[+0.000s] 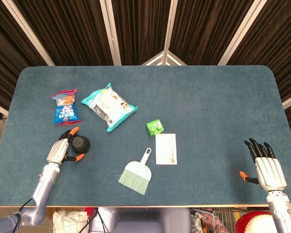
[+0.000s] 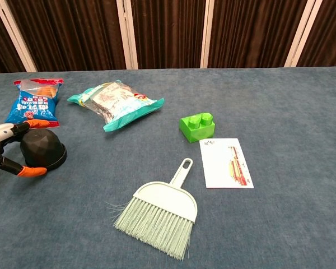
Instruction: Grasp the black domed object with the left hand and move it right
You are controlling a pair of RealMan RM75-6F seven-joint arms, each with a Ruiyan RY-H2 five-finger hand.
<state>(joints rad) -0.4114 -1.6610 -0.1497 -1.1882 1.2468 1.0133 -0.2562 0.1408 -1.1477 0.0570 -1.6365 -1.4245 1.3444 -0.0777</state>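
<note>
The black domed object (image 1: 81, 144) (image 2: 42, 149) sits on the blue table at the near left. My left hand (image 1: 58, 151) (image 2: 3, 148) comes at it from the left and grips it. One orange-tipped finger (image 2: 39, 124) lies over the dome's far side and the thumb (image 2: 32, 171) presses against its near rim. The dome's base still rests on the cloth. My right hand (image 1: 266, 167) hovers flat at the table's near right edge with its fingers spread and nothing in it. It shows only in the head view.
A blue snack bag (image 1: 65, 107) and a teal packet (image 1: 109, 106) lie behind the dome. To its right are a pale green brush (image 1: 136, 174), a white card (image 1: 166, 149) and a green block (image 1: 155, 127). The table (image 1: 218, 111) runs on to the right.
</note>
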